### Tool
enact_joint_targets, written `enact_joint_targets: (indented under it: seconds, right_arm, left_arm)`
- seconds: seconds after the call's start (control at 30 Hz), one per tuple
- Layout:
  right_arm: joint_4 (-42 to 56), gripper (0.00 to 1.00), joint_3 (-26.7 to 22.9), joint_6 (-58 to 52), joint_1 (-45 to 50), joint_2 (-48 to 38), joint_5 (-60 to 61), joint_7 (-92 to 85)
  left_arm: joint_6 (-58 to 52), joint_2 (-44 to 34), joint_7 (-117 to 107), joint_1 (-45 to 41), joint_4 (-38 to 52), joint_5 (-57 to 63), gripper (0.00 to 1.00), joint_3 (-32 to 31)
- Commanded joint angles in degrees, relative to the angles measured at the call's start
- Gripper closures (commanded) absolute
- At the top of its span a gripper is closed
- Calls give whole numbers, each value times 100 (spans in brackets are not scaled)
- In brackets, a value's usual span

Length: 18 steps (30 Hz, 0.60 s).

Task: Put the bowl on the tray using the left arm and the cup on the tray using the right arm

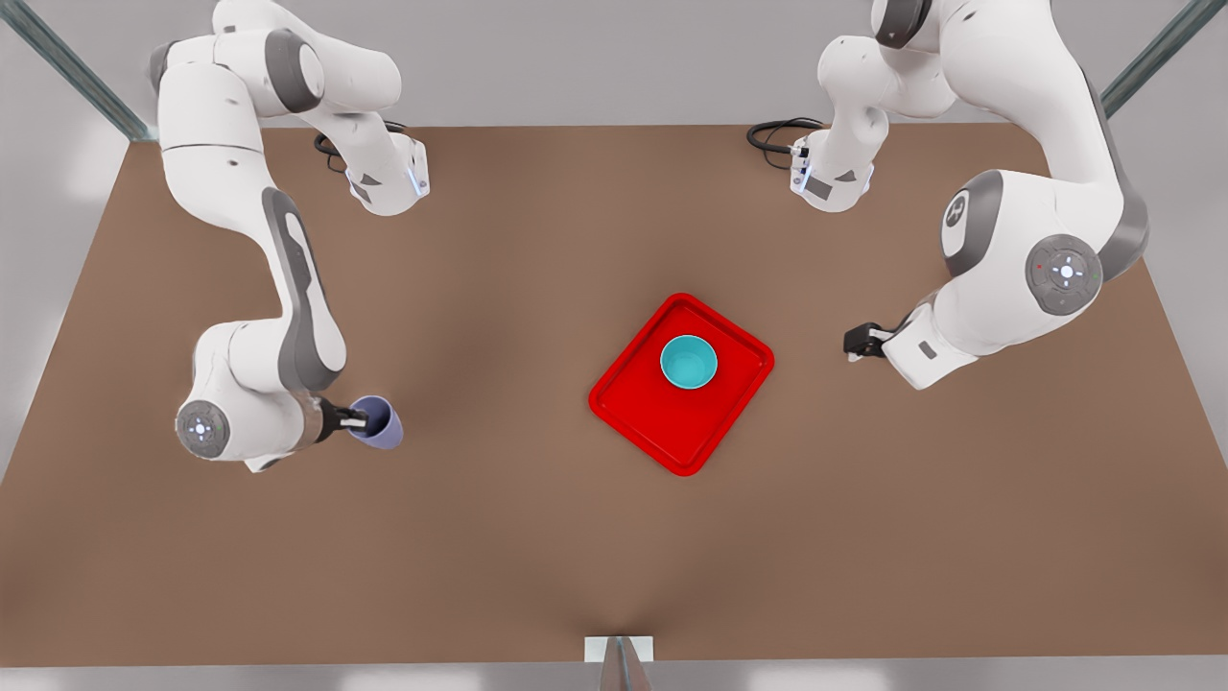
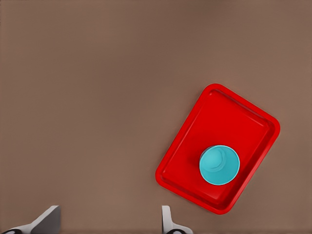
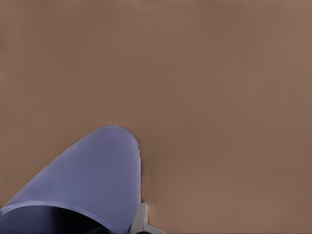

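We see the round teal bowl (image 1: 688, 362) sitting inside the glossy red tray (image 1: 643, 422) — a flat rectangle with rounded corners. No writing is legible. The right gripper (image 1: 363, 420) clasps the tapered lavender cup (image 1: 377, 421) at the front view's left; the left gripper (image 1: 852, 344) hangs beside the tray, its 2 fingers spread.

Open table between my claws and the tray.
My right gripper (image 1: 363, 420) grips the cup (image 1: 377, 421); bare table (image 1: 499, 403) lies between it and the tray (image 1: 672, 437). Only the bowl (image 1: 688, 362) occupies the tray's far half.
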Motion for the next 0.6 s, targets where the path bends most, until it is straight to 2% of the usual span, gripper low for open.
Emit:
enact_joint_targets:
  seconds: [0.0, 0.13, 0.33, 0.47, 0.57]
  right_arm:
    - [16, 79, 25, -10, -5, 20, -38, 39]
    - [658, 79, 640, -10, 39, 513, -29, 777]
    - [1475, 79, 649, 105, 1190, 943, 481, 2096]
    - [1686, 79, 1449, 807, 1225, 1172, 481, 2816]
    - [2503, 79, 1484, 1019, 1823, 1769, 481, 3528]
  left_arm:
    - [0, -1, 0, 1, 0, -2, 0, 0]
    - [0, -1, 0, 1, 0, 6, 0, 0]
    - [0, -1, -9, 1, 0, 6, 0, 0]
    - [0, 8, -9, 1, 0, 6, 0, 0]
    - [0, 8, -9, 1, 0, 6, 0, 0]
